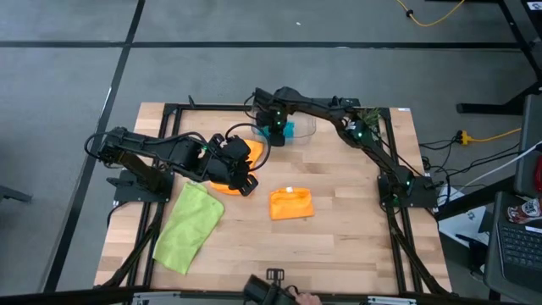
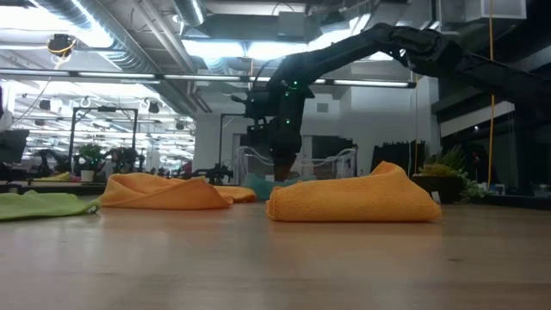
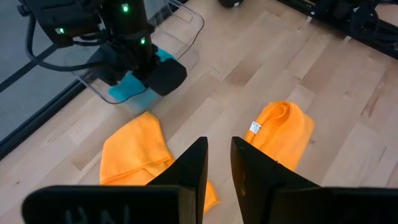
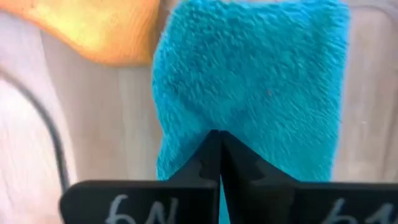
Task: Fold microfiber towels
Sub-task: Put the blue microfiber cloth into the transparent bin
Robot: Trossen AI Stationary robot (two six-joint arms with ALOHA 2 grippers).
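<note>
A: Where is the right gripper?
B: At the clear plastic bin on the table's far side; its fingers are clenched on the soft teal blue cloth.

A: And the left gripper?
B: Above the crumpled orange cloth; fingers slightly parted, holding nothing; the folded orange cloth lies mid-table; the lime green cloth is spread near the left edge.

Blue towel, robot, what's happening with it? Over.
Right gripper shut on blue towel, at the clear bin. Left gripper open above an orange towel. Nothing in the way.
</note>
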